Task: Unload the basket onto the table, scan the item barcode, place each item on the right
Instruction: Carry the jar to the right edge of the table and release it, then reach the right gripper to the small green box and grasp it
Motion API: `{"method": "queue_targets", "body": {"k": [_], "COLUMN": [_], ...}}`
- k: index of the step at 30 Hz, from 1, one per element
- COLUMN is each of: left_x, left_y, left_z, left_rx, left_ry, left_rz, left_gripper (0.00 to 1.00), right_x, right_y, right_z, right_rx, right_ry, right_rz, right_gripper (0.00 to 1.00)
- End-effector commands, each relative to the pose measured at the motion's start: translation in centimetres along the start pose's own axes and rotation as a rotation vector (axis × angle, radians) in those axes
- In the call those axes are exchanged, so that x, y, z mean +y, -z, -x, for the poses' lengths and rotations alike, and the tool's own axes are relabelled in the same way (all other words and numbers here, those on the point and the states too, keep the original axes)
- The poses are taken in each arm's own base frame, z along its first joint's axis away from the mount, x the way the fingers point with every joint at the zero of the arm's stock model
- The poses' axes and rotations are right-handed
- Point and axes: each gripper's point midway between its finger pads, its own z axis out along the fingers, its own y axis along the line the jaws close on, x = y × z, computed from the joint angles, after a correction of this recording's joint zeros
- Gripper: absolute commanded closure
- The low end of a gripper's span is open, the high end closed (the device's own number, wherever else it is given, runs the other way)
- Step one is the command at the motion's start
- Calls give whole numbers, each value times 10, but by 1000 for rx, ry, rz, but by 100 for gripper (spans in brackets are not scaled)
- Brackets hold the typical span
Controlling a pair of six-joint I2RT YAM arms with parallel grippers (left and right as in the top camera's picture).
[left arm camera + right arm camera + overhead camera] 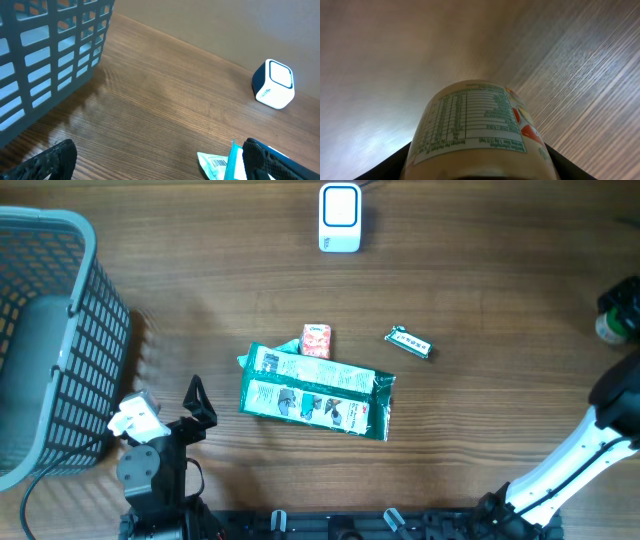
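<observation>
At right wrist alone, bottle [470, 127] label

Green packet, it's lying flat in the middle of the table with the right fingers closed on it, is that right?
Not quite. The packet does lie flat there, but nothing grips it. The right fingers are closed on a labelled jar instead, as the right wrist view shows.

Soft, even light; the basket [100, 360] casts a faint gridded shadow toward three o'clock; glare whitens the surface [370, 75] behind the slightly blurred jar [475, 125].
</observation>
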Motion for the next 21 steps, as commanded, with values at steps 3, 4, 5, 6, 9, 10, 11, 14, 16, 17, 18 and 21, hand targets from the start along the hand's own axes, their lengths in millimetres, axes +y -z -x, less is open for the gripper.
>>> {"method": "queue_targets", "body": {"k": [3, 4, 5, 6, 9, 10, 11, 14, 16, 17, 18, 21], "left_x": [-1, -1, -1, -1, -1, -1, -1, -1, -1, -1, -1, -1], "left_y": [-1, -1, -1, -1, -1, -1, -1, -1, -1, -1, -1, -1], "left_z": [-2, -2, -2, -2, -2, -2, -2, -2, -2, -2, -2, -2], "left_rx": [1, 2, 2, 2, 2, 2, 1, 1, 2, 2, 2, 2], "left_ry": [-20, -20, -20, -20, -20, -20, -20, -20, -20, -20, -20, -20], "left_rz": [-9, -9, -9, -9, -9, -9, -9, -9, -9, -9, -9, -9], "left_gripper": [0, 0, 0, 0, 0, 0, 0, 0, 0, 0, 0, 0], "right_x": [-11, -8, -5, -4, 3, 8, 11, 28, 32, 34, 36, 43], "right_y": [-37, -34, -27, -20, 18, 40, 52, 116, 143, 158, 171, 192], "right_z": [2, 5, 8, 9, 11, 13, 13, 5, -3, -11, -19, -37], "right_rx": [82, 79, 79, 80, 74, 60, 49, -17, -52, -66, -75, -80], "right_ry": [-77, -86, -94, -99, -103, -100, -98, -70, -45, -31, -18, 18], "right_rz": [62, 103, 140, 156, 219, 263, 290, 425, 444, 452, 458, 468], "right_gripper": [0, 0, 0, 0, 0, 0, 0, 0, 0, 0, 0, 0]}}
